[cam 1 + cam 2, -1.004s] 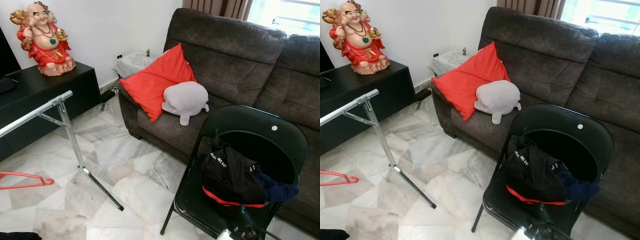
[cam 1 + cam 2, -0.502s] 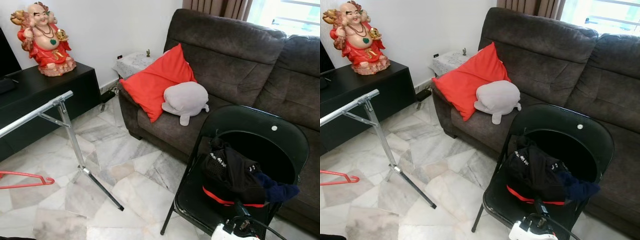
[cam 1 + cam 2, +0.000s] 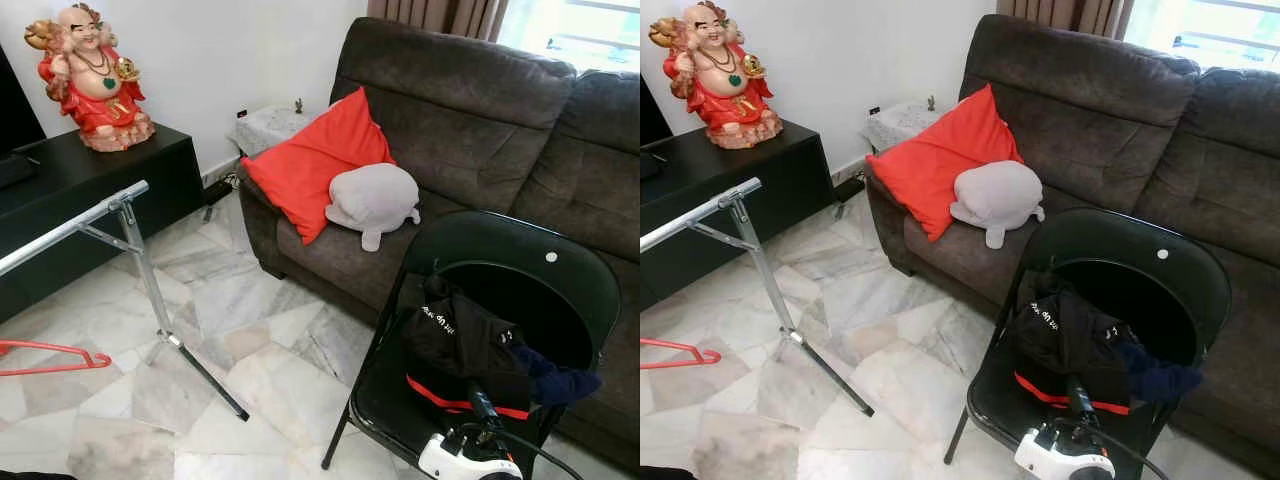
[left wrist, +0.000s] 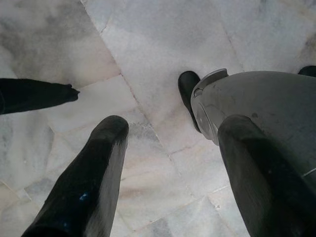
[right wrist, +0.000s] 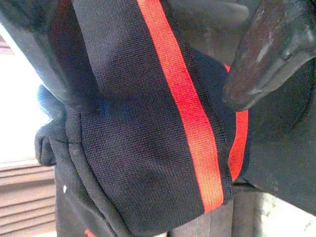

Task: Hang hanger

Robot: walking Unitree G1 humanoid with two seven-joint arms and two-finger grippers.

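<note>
The right gripper [image 5: 163, 79] had come up since a second earlier: then only its dark tip showed at the foot of the head views, half a second ago its white wrist appeared, and now the wrist sat higher, with one black finger [image 3: 481, 405] reaching the red stripe at the lower edge of the black garment [image 3: 462, 345]. In the right wrist view its two fingers stood apart on either side of a fold of that garment, the red stripe running between them; whether they pressed the cloth could not be told.

The garment lay heaped on the seat of the black folding chair [image 3: 560, 260], with a dark blue piece [image 3: 565, 382] beside it on the right. Its folds looked slightly reshaped compared with the earlier frames.

The red hanger [image 3: 55, 358] hung above the marble floor [image 3: 250, 330] at the far left, below the silver rack [image 3: 120, 205], unmoved and well apart from the chair. Behind stood the brown sofa [image 3: 470, 110] with a red cushion [image 3: 320, 160] and a grey plush [image 3: 372, 197], and a red figurine [image 3: 88, 75] on the black cabinet [image 3: 120, 165]; all kept their places.

The left gripper [image 4: 168, 143] hung idle over the floor, fingers wide apart and holding nothing, beside the robot's grey leg [image 4: 256, 98].
</note>
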